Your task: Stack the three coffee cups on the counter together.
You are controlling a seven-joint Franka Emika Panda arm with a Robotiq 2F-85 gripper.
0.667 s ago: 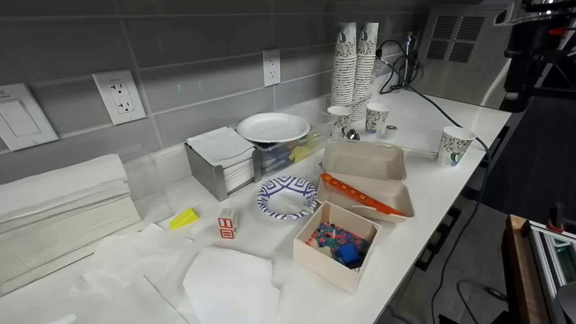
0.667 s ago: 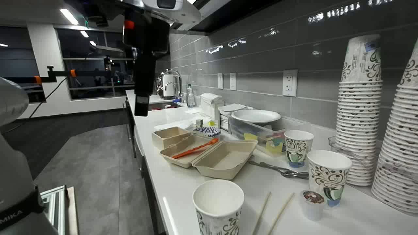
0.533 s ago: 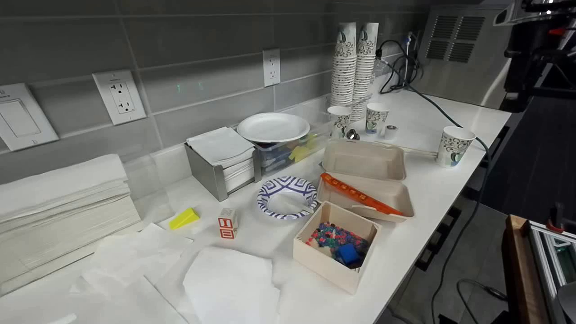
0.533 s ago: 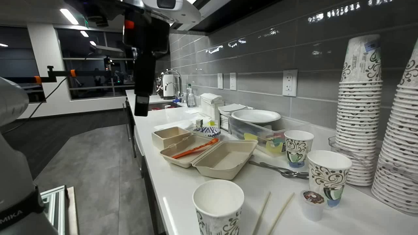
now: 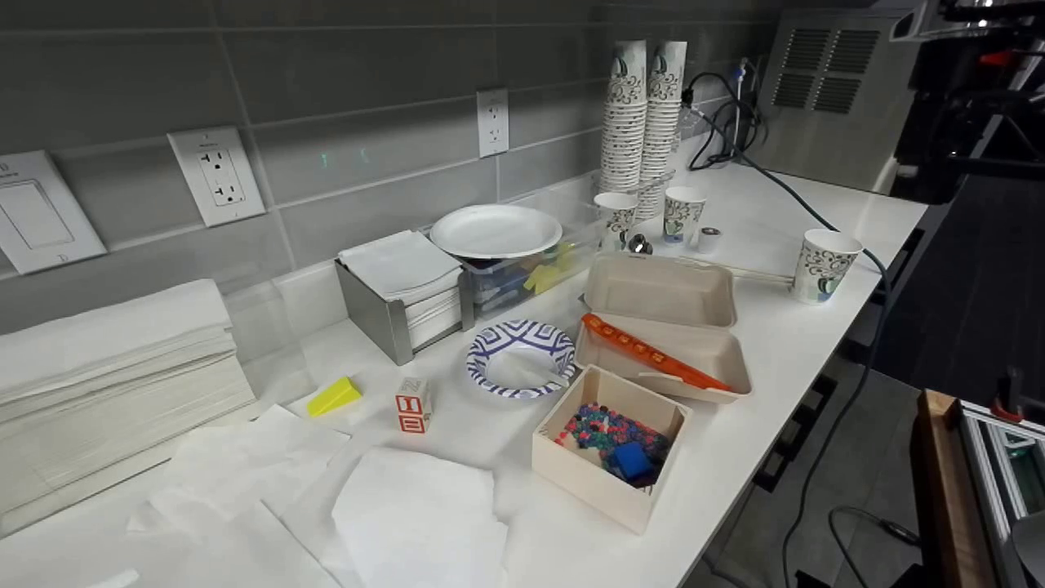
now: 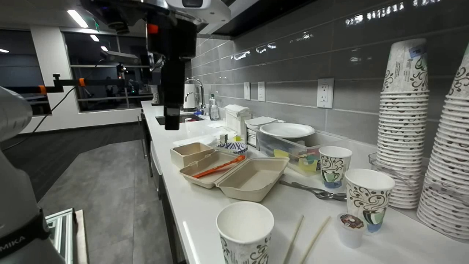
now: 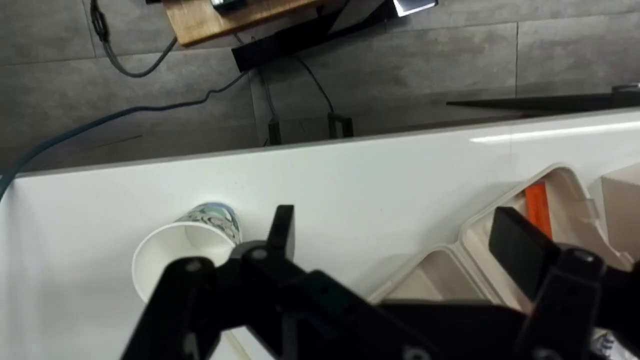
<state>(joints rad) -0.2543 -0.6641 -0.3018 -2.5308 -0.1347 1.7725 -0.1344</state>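
Observation:
Three white paper cups with a swirl print stand upright and apart on the counter point(image 5: 784, 343). The nearest-edge cup point(image 5: 826, 269) also shows in an exterior view point(image 6: 244, 231) and in the wrist view point(image 7: 182, 245), where the gripper partly covers it. A second cup point(image 5: 682, 214) point(image 6: 370, 198) stands beside a coffee pod. A third cup point(image 5: 616, 219) point(image 6: 335, 167) stands by the clear bin. My gripper point(image 7: 395, 212) is open and empty, its fingers wide apart, high above the counter. It also shows in an exterior view point(image 6: 172, 119).
Two tall cup stacks point(image 6: 403, 121) point(image 6: 447, 161) stand by the wall. An open takeout box point(image 6: 253, 178) holding an orange strip point(image 6: 220, 167) lies mid-counter. A coffee pod point(image 6: 350, 231), chopsticks point(image 6: 315, 240) and metal cutlery point(image 6: 318, 192) lie near the cups. A cable point(image 5: 804, 204) crosses the counter.
My gripper has moved a little, leftward in one exterior picture and rightward in the opposite one, toward the wall over the counter. The cups have not moved.

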